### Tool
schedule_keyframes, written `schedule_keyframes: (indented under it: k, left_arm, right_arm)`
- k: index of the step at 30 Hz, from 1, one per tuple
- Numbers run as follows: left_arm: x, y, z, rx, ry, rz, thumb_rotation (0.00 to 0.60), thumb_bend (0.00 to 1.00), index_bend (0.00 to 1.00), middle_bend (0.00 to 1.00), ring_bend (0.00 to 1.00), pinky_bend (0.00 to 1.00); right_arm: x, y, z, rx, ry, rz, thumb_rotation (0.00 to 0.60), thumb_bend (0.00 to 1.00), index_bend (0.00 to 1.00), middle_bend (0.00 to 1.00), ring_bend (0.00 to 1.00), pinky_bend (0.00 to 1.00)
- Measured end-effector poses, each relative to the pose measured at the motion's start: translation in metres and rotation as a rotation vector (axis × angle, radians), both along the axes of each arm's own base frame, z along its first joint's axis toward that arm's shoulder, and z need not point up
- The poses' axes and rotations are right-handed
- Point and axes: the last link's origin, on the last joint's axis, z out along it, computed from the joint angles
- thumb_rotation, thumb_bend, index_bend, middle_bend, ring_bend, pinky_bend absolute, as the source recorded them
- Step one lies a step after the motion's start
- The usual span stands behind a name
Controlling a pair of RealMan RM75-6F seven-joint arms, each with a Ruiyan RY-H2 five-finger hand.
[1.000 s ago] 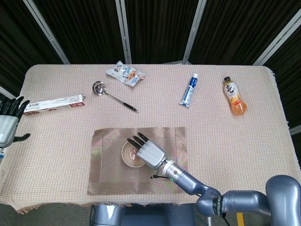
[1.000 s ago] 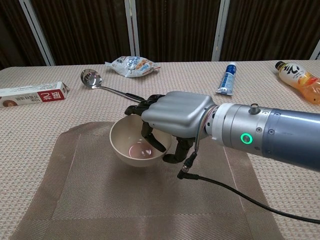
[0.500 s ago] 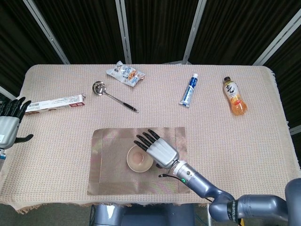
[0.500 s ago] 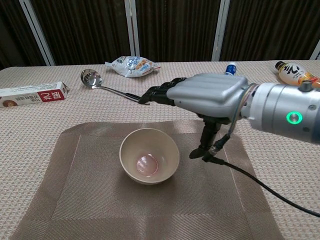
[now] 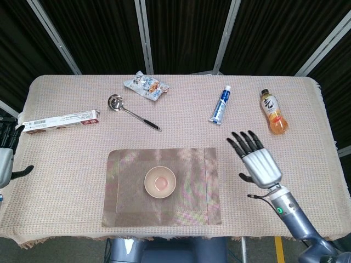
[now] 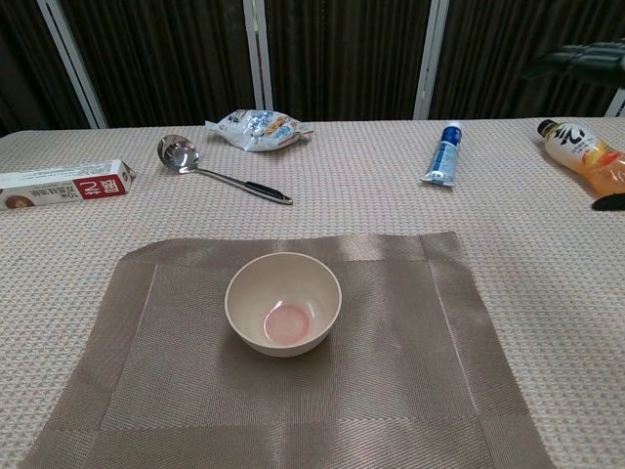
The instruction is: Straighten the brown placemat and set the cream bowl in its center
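The placemat (image 5: 162, 187) lay flat on the desk (image 5: 66, 159) near the front edge, its sides running square with the desk's edges in the head view, with no fold or curl showing. The bowl (image 5: 159, 181) stood upright on it, mouth up, with a pinkish patch at its bottom. It sat close to the mat's middle, perhaps slightly left of dead center in the head view; the chest view showed much the same, the bowl (image 6: 283, 302) ringed by bare mat (image 6: 410, 342) on every side.

The right hand (image 5: 256, 163) hung above the bare desk to the right of the mat, well apart from the bowl, fingers spread and holding nothing. In the chest view only dark fingertips showed at the upper right edge. The left hand (image 5: 5, 153) was at the far left edge of the head view, largely cut off; what showed of it looked spread and empty, touching no item.

Judged from this, both parts of the task appeared done: the mat was straight and the bowl rested about in its center, with neither hand on it. At most, a small nudge of the bowl to the right might have been left, though the offset was too slight to call with certainty.

The ladle (image 5: 129, 111), snack bag (image 5: 146, 86), tube (image 5: 220, 105), bottle (image 5: 273, 112) and box (image 5: 60, 121) lay across the far half of the desk, well away from the mat.
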Motion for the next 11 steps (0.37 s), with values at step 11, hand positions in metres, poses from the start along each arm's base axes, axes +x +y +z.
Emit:
schedule_keyframes:
  k: [11]
  left_arm:
    - [-0.003,-0.051,-0.011,-0.004,0.009,0.029,0.6,0.0,0.0,0.0,0.0,0.0]
  right_arm:
    - [-0.112,0.051,0.058,-0.206,-0.076,-0.2,0.6,0.0,0.0,0.0,0.0,0.0]
